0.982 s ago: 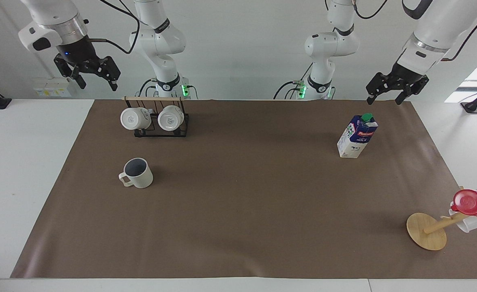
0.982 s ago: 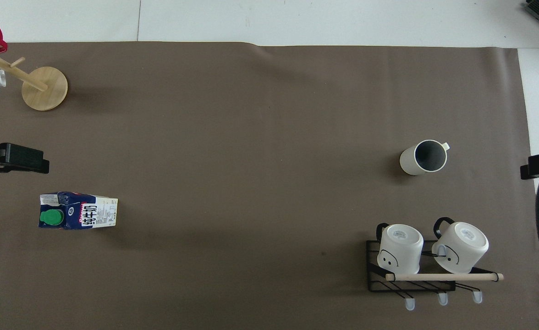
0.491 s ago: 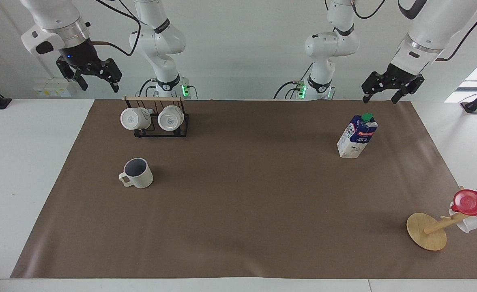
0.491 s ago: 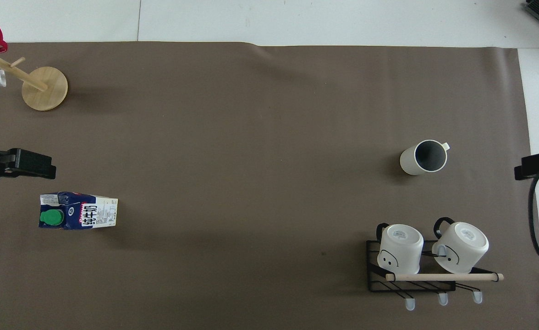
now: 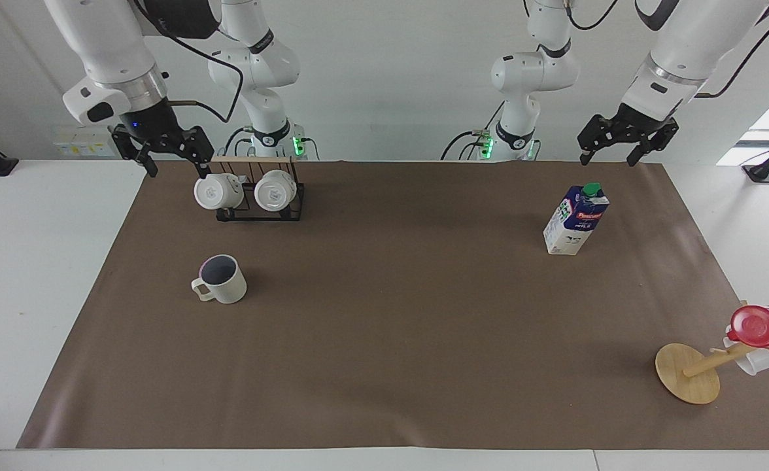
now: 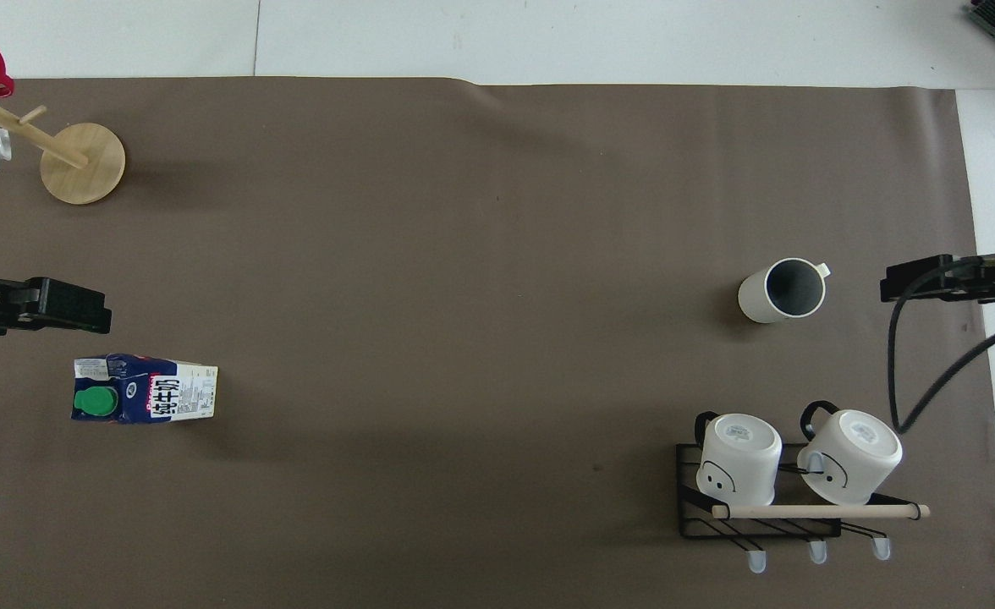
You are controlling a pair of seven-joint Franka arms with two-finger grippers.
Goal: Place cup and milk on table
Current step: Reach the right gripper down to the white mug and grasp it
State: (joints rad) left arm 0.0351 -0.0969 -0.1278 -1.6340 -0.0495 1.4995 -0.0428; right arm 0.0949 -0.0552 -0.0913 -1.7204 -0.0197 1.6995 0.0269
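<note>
The smooth white cup (image 5: 224, 280) stands upright on the brown sheet of the table (image 5: 397, 366), toward the right arm's end; it also shows in the overhead view (image 6: 783, 290). The blue-and-white milk carton (image 5: 576, 219) with a green cap stands upright on the sheet toward the left arm's end, also seen from overhead (image 6: 146, 389). My right gripper (image 5: 176, 165) hangs open and empty in the air beside the mug rack, over the sheet's edge (image 6: 916, 283). My left gripper (image 5: 607, 159) hangs open and empty above the milk's end of the table (image 6: 74, 306).
A black wire rack (image 5: 259, 208) with a wooden bar holds two glossy white mugs (image 6: 739, 457), nearer to the robots than the cup. A wooden mug tree (image 5: 688, 373) with a red plastic cup (image 5: 765, 327) stands at the left arm's end, farther from the robots.
My right gripper has come down and moved inward toward the rack and cup. My left gripper has drifted slightly inward. The cup and milk have not moved.
</note>
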